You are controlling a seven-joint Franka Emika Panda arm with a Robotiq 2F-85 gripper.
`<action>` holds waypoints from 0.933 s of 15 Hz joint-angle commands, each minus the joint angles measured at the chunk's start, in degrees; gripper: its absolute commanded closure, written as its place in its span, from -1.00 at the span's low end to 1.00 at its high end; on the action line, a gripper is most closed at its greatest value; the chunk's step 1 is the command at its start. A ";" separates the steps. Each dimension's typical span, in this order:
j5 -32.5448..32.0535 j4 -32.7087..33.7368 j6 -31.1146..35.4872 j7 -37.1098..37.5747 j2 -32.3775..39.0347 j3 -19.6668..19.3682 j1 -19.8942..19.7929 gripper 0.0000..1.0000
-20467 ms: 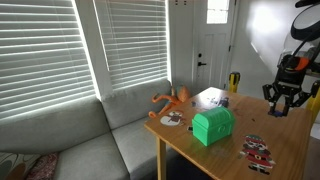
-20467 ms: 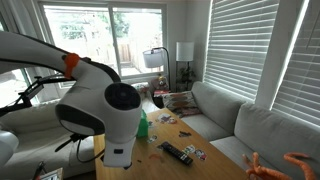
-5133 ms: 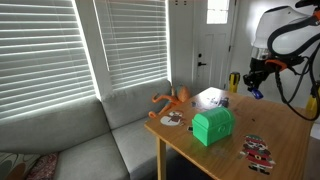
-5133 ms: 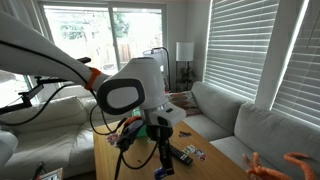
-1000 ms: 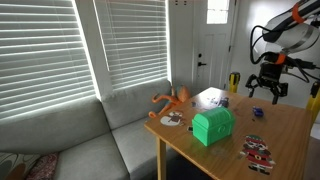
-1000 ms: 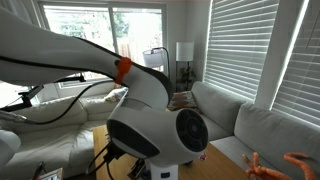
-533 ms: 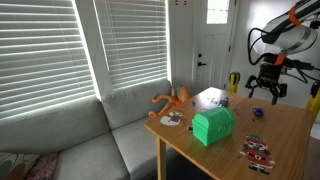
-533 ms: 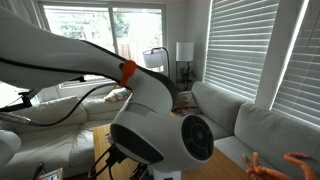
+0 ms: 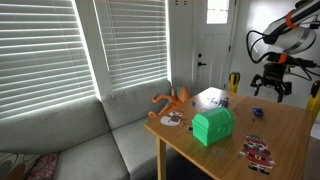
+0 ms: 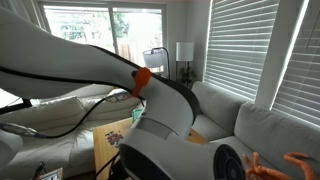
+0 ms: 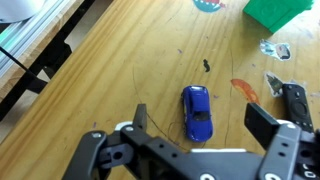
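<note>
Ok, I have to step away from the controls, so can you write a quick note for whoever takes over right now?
Pincer: open, empty, above the table.
Toy car: blue, on the wood just below the pincer, released.
Green box: apart from the car, near the table's edge.
Done: pincer sits over the car.
Left: probably lower and grip it; it was held earlier and set down.

A small blue car (image 11: 199,112) is sitting on its wheels on the wooden desk (image 11: 110,70), roof up. In the wrist view its length is running almost straight up and down. It is resting on bare wood, touching nothing around it.
</note>
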 commanded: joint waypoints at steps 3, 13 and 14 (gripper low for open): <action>1.39 8.50 -7.26 -0.71 8.27 0.26 -1.74 -1.00; 2.73 15.41 -11.31 0.66 16.55 1.38 -2.52 -0.99; 3.11 15.91 -11.75 1.02 16.92 1.42 -2.59 -0.98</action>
